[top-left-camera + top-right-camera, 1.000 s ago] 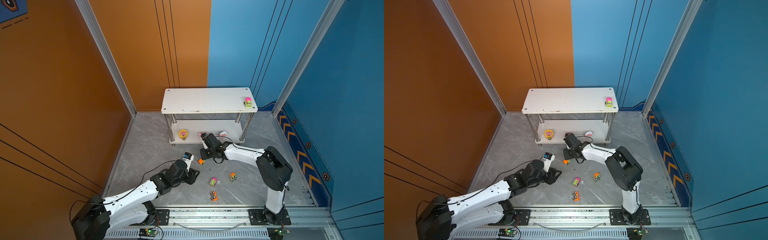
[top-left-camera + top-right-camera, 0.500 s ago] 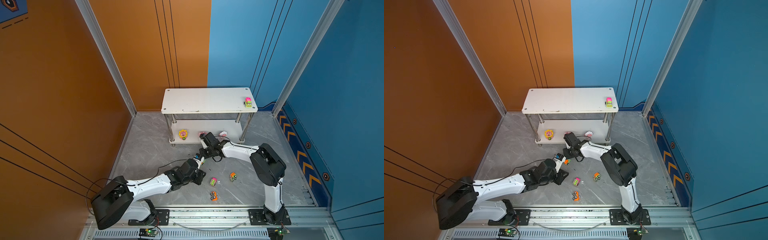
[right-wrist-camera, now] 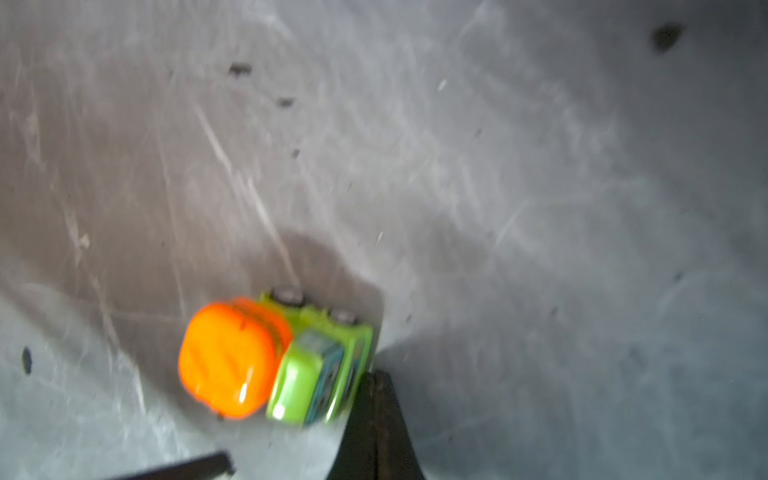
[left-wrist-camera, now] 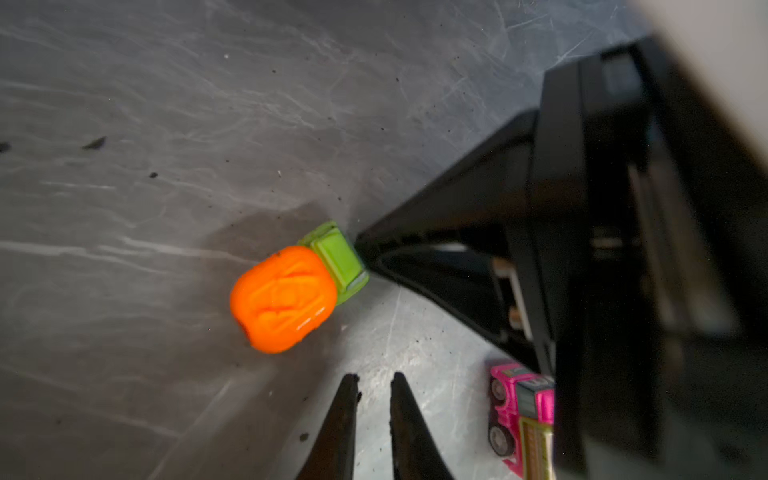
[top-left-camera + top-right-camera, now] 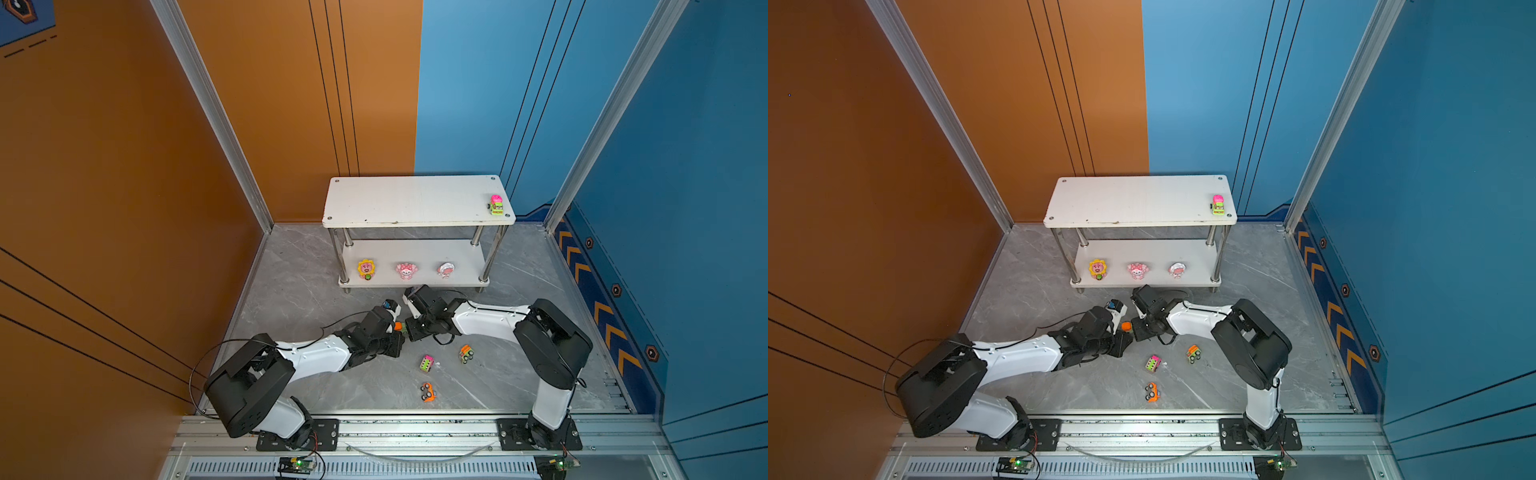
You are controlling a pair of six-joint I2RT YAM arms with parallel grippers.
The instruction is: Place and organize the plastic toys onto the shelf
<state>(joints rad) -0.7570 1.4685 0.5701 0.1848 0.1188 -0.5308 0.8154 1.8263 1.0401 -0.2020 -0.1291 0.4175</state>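
Double-teaming the orange-and-green truck (image 4: 286, 297)!
Right gripper (image 3: 375, 376), jaws clenched empty, props its cab, likely steadying it for the left gripper (image 4: 374, 380), jaws barely parted, empty.

A robotics lab test cell: two white-and-black robot arms (image 5: 316, 357) bolted to an aluminium rail (image 5: 415, 432) at the front, bare circuit boards (image 5: 297, 463) with green lights below it, and orange panels (image 5: 124, 166) and blue panels (image 5: 685, 166) framed by aluminium posts (image 5: 210, 104) around a grey marble-look floor (image 5: 291, 299).
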